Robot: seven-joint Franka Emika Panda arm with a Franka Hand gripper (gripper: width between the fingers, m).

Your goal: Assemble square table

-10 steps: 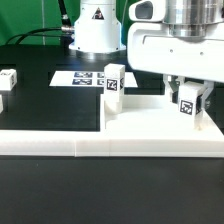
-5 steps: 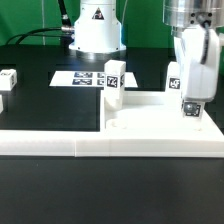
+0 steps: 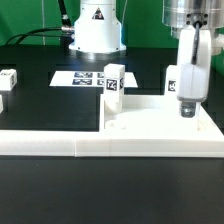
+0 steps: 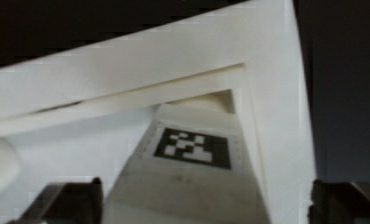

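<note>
The square table top (image 3: 150, 118) is a thick white slab lying flat at the exterior view's right. One white tagged leg (image 3: 112, 84) stands upright on its far left corner. My gripper (image 3: 188, 92) is open around another white tagged leg (image 3: 186, 104), which is upright over the slab's near right part. I cannot tell whether its lower end touches the slab. In the wrist view the leg (image 4: 191, 175) with its tag sits between my dark fingers (image 4: 66, 203), with the slab (image 4: 93, 95) behind it. My gripper (image 4: 208, 208) opens round it.
A long low white wall (image 3: 60, 146) runs along the front of the slab. The marker board (image 3: 80, 77) lies behind on the black table. Two more tagged legs (image 3: 8, 80) lie at the exterior view's left edge. The robot base (image 3: 95, 30) stands at the back.
My gripper has turned about its upright axis with the leg in it, so it now shows its narrow side. The leg stays over the slab's near right part.
</note>
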